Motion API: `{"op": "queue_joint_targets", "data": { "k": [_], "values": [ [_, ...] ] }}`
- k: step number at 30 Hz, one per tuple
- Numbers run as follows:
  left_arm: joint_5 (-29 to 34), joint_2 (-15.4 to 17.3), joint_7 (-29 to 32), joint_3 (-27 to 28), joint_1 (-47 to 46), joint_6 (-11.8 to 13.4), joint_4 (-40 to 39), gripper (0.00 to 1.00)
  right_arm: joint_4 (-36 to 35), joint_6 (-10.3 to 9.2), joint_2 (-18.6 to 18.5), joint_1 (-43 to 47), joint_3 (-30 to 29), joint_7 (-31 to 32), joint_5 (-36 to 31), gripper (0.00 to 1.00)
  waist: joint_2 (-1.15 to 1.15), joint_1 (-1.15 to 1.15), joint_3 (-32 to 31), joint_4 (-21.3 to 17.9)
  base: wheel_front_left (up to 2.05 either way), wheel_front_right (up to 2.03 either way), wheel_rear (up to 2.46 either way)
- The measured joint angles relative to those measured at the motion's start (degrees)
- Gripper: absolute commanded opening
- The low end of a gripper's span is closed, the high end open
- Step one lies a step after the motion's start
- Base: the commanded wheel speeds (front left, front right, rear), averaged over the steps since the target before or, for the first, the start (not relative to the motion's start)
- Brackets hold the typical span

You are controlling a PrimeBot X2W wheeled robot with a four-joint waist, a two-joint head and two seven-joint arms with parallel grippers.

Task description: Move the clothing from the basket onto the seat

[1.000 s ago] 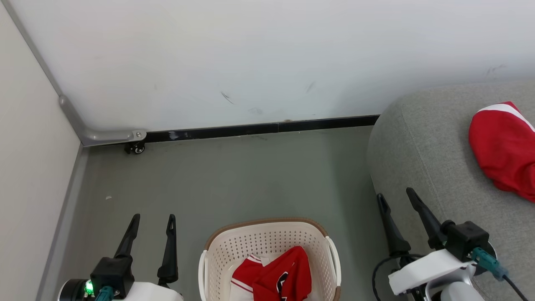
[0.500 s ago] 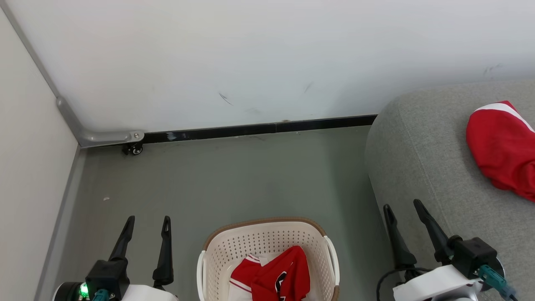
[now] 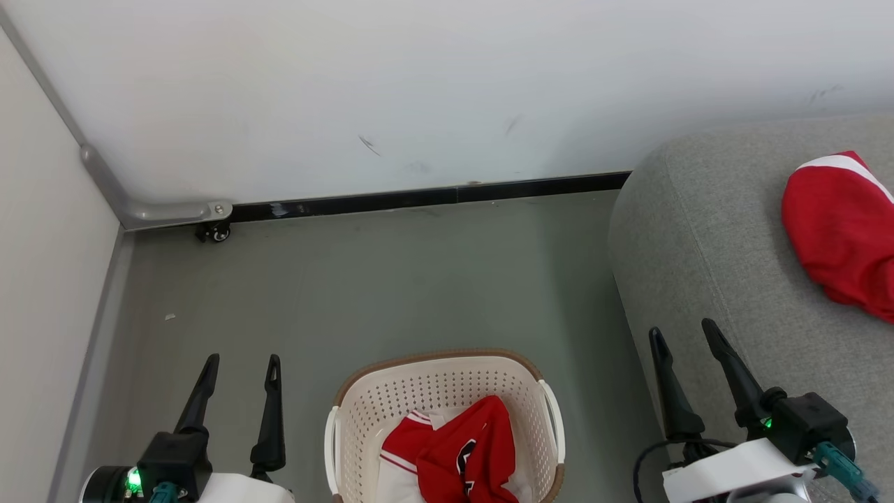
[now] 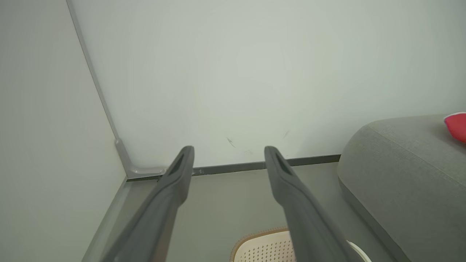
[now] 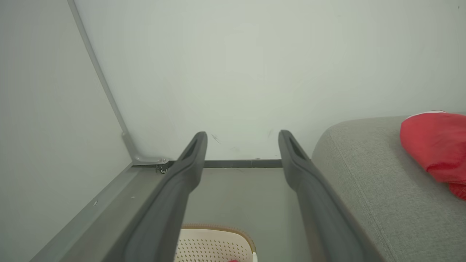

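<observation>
A cream basket (image 3: 363, 419) with a brown rim stands on the floor at the bottom middle of the head view. Inside it lies red clothing (image 3: 461, 454) with white trim and a black-and-white mark. Another red garment (image 3: 841, 234) lies on the grey seat (image 3: 705, 251) at the right. My left gripper (image 3: 242, 360) hangs open left of the basket, empty. My right gripper (image 3: 682, 330) is open and empty over the seat's near left edge. The wrist views show the basket rim (image 4: 255, 236), (image 5: 218, 229), the seat (image 4: 407, 171), (image 5: 364, 174) and the red garment (image 5: 437, 145).
White walls meet in a corner at the left, with a grey metal bracket (image 3: 167, 209) and a small caster (image 3: 216, 234) at the floor. A black baseboard (image 3: 433, 197) runs along the back wall. Grey floor (image 3: 391, 279) stretches between the wall, the basket and the seat.
The head view has tilted, so the wall, basket and seat sit a little higher in the picture. Both grippers have drawn slightly back toward me and stay open.
</observation>
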Motion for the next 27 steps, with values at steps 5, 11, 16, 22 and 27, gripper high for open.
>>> {"op": "queue_joint_targets", "data": {
  "k": [5,11,16,22,27],
  "values": [
    [0.7,0.4,0.0,-0.1,-0.1,0.0,-0.3,1.00,-1.5,0.00,0.1,0.6,-0.6,0.1,-0.1,1.00,0.00,0.00,1.0,-0.2,0.00,0.00,0.00],
    [1.7,0.8,0.0,-1.4,-0.9,-1.1,-0.1,1.00,-3.4,0.00,0.3,1.0,-1.4,0.5,-0.3,1.00,0.00,0.00,2.6,-0.6,0.00,0.00,0.00],
    [2.2,1.2,0.0,-2.5,-2.8,-1.9,0.8,1.00,-5.1,0.00,0.4,1.0,-2.9,0.5,-1.1,1.00,0.00,0.00,3.9,-1.1,0.00,0.00,0.00],
    [3.7,1.4,0.0,-4.9,-5.5,-3.1,2.5,1.00,-7.2,0.00,0.5,1.2,-5.2,0.6,-1.9,1.00,0.00,0.00,6.3,-2.0,0.00,0.00,0.00],
    [4.3,0.5,0.2,-6.9,-9.0,-4.6,4.5,1.00,-9.6,0.00,0.6,2.2,-7.7,0.8,-2.6,1.00,0.00,0.00,9.0,-3.0,0.00,0.00,0.00]
  ]
}}
